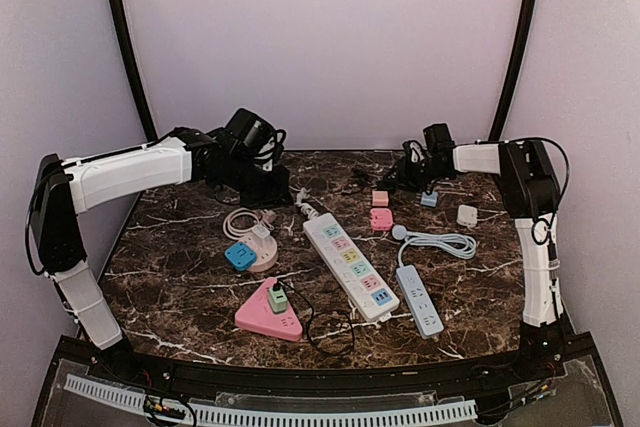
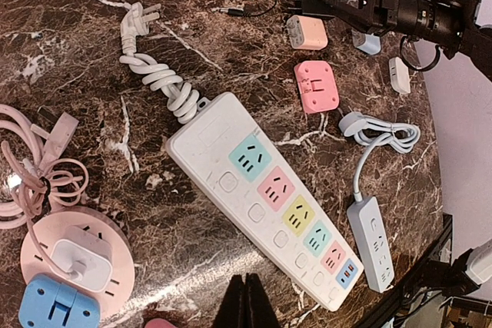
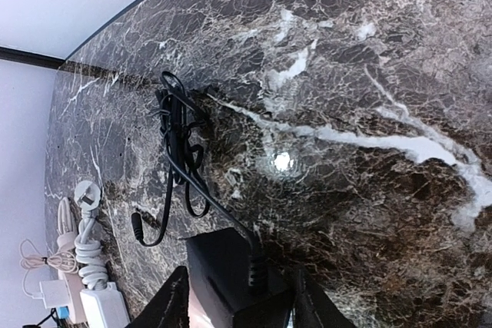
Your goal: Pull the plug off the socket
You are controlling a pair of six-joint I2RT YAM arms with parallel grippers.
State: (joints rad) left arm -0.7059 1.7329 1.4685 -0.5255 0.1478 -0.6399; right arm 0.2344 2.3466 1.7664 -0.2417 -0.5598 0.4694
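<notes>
My right gripper (image 3: pixel 238 286) has its fingers on either side of a black plug adapter (image 3: pixel 231 266), whose black cable (image 3: pixel 181 151) trails away over the marble. In the top view this gripper (image 1: pixel 403 177) is at the back of the table, just behind a peach cube socket (image 1: pixel 380 198). In the left wrist view the adapter's prongs (image 2: pixel 292 5) show free above the cube (image 2: pixel 307 32). My left gripper (image 2: pixel 246 301) is shut and empty, hovering above the table near the white power strip (image 2: pixel 265 190).
A pink square socket (image 1: pixel 381 218), a grey strip with coiled cable (image 1: pixel 419 299), a pink round socket (image 1: pixel 262 252) with a blue plug (image 1: pixel 240 255), and a pink triangular socket (image 1: pixel 266 319) with a green plug (image 1: pixel 277 298) lie about.
</notes>
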